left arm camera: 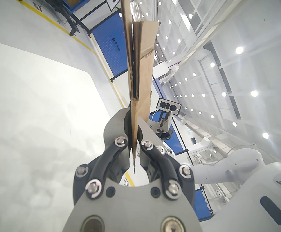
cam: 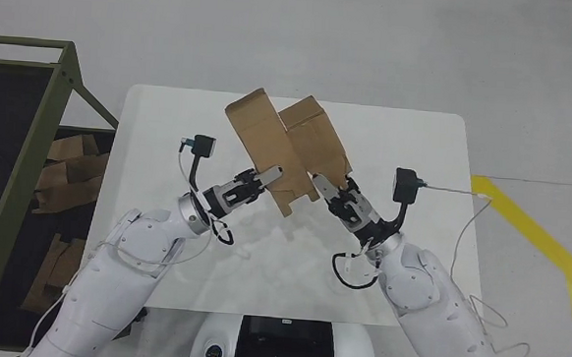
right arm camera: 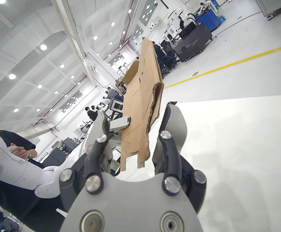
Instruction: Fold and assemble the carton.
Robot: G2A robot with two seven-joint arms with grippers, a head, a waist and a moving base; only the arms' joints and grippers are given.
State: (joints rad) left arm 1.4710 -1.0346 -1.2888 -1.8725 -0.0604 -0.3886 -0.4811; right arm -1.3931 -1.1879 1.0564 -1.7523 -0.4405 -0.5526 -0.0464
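A flattened brown carton (cam: 286,144) is held tilted above the white table (cam: 416,147). My left gripper (cam: 266,180) is shut on one of its lower flaps. In the left wrist view the cardboard edge (left arm camera: 140,66) runs straight up from between the clamped fingers (left arm camera: 119,131) of the left gripper (left arm camera: 134,131). My right gripper (cam: 327,189) sits at the carton's other lower flap. In the right wrist view the right gripper (right arm camera: 136,116) stands open, its jaws wide apart, with the carton's flap (right arm camera: 140,105) hanging loose between them. The left gripper's finger (right arm camera: 120,123) presses on the cardboard beyond it.
A green-framed cart (cam: 34,114) with several flat cardboard pieces (cam: 70,170) stands left of the table. A yellow floor line (cam: 533,238) runs at the right. Bare tabletop lies to either side of the arms.
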